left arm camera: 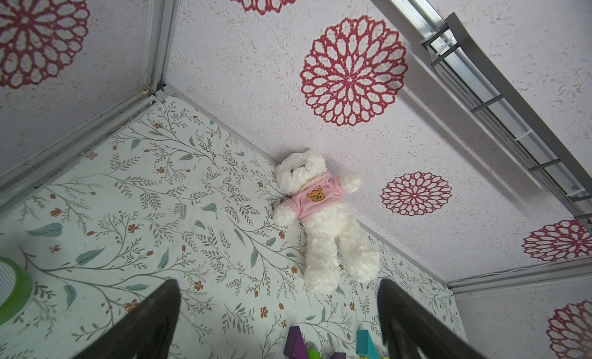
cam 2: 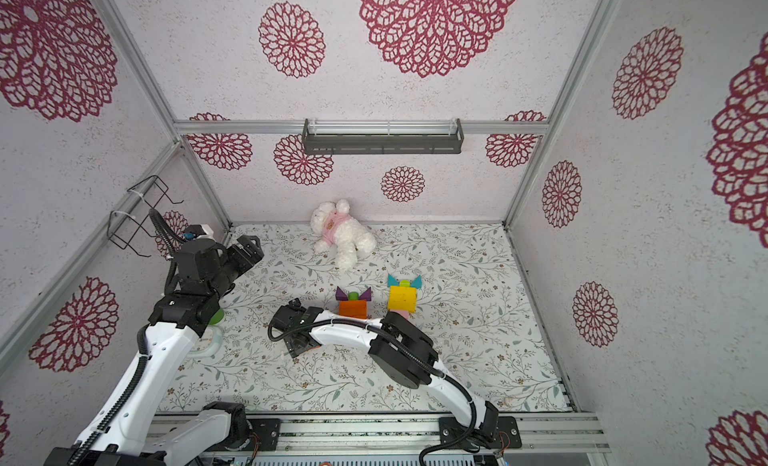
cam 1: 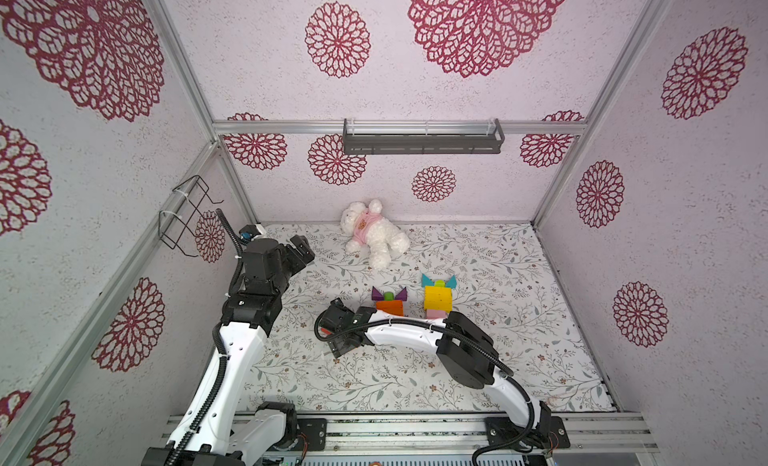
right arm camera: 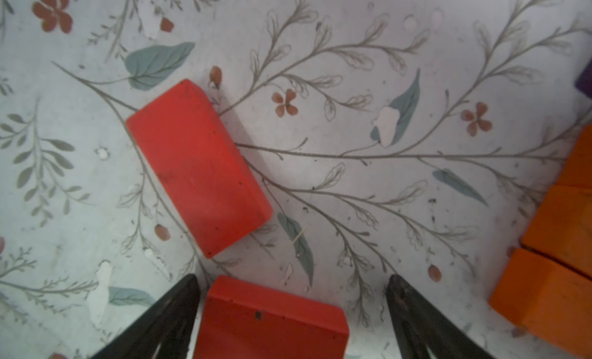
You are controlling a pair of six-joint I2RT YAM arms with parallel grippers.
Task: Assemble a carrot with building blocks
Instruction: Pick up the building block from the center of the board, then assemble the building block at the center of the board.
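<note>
At eight o'clock from the orange bars (cam 1: 390,306), our right gripper (right arm camera: 292,279) straddles a red bar (right arm camera: 272,319), jaws apart. We should centre before squeezing; left gripper (left arm camera: 278,282) gapes empty.

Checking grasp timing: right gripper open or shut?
Open. Right gripper straddles a red rectangular block, gap visible beside one finger.

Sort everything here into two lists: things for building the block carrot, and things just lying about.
For the job: red blocks, orange blocks, purple triangles, green cylinders, yellow blocks, teal triangles, pink block.
Lying about: bear, cup, shelf.
</note>
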